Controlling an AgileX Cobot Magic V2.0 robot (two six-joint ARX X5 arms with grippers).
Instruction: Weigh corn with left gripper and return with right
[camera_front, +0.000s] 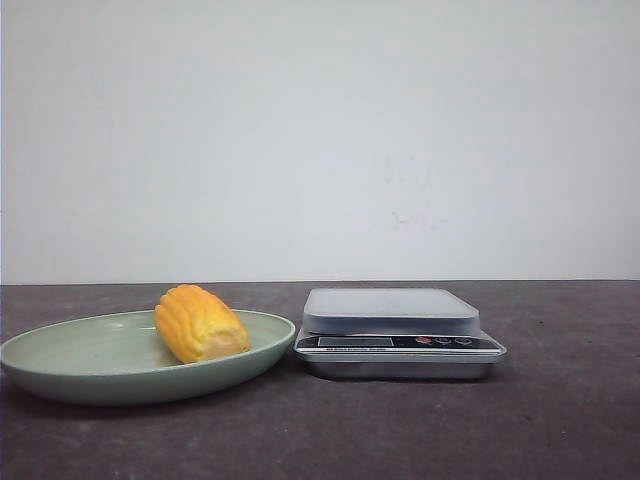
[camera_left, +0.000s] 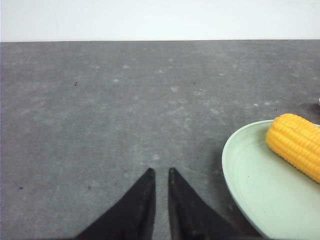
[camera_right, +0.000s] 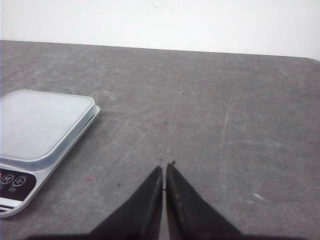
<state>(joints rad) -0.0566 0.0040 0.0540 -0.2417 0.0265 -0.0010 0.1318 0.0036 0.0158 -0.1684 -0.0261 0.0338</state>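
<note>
Corn position: the corn (camera_front: 201, 322) is lying on its side on the green plate (camera_front: 60, 352), toward the plate edge nearest the scale (camera_front: 400, 333), whose platform is sitting bare.

Direction from left gripper: the left gripper (camera_left: 161, 172) is hovering over bare table (camera_left: 125, 110), and the corn (camera_left: 296, 145) is sitting off to its scale-ward side and slightly ahead of the tips, well apart.

Long axis: the cob is running diagonally across the gripper's line of approach, its paler cut end facing the front camera, so a wrist turn is likely needed for the fingers to straddle it.

Nearer arm: the left is looking nearer; the right gripper (camera_right: 164, 169) is seeing only the scale (camera_right: 40, 135) beside it, no corn.

Left gripper state: the jaws are standing nearly together, a thin slit between them, holding nothing.

Right gripper state: tips are meeting, empty.

View differences: the front view is showing plate and scale almost touching, but neither arm; the wrist views are supplying the grippers.
</note>
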